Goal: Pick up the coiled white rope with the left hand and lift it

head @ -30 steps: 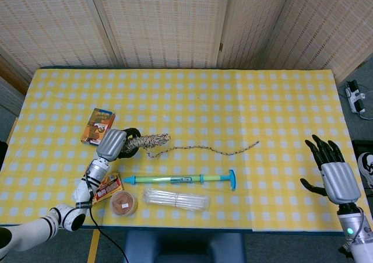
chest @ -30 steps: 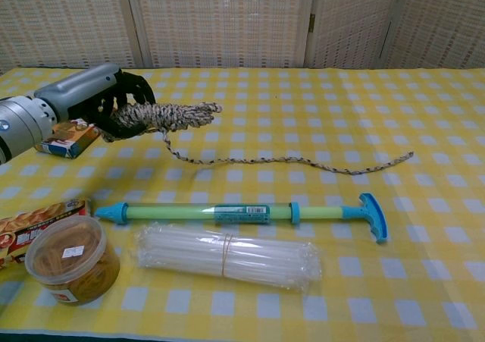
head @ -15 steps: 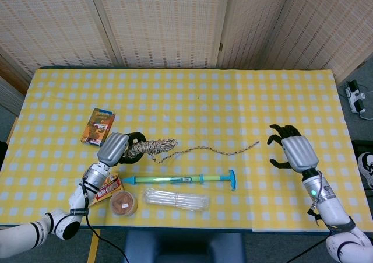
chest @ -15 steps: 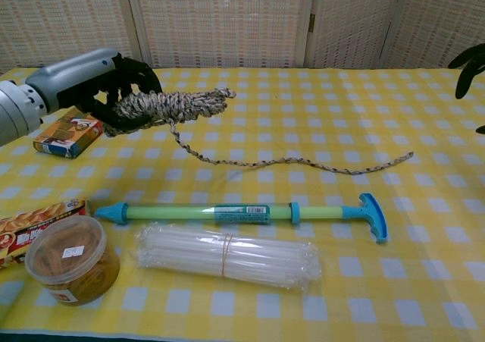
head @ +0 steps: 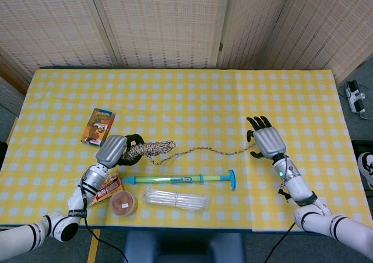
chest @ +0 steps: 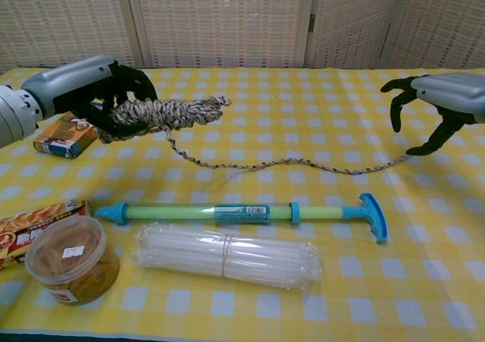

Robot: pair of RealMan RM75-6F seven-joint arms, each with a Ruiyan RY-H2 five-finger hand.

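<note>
The coiled white rope (head: 152,149) (chest: 163,114) is a speckled bundle held off the yellow checked table (head: 192,100) by my left hand (head: 119,148) (chest: 106,92), whose dark fingers wrap its left end. A loose tail (head: 218,150) (chest: 303,162) trails right across the cloth. My right hand (head: 265,139) (chest: 432,103) hovers open with fingers spread just above the tail's far end, holding nothing.
A green and blue pump (head: 180,179) (chest: 250,212) lies below the rope. A bundle of clear straws (head: 176,199) (chest: 227,256), a tub of rubber bands (head: 123,203) (chest: 70,257), and a snack packet (head: 107,188) sit at the left front, and a small box farther back at the left.
My left hand has raised the rope bundle slightly and the tail has stayed in place. My right hand has swung in from the table's right edge to above the tail's end.
</note>
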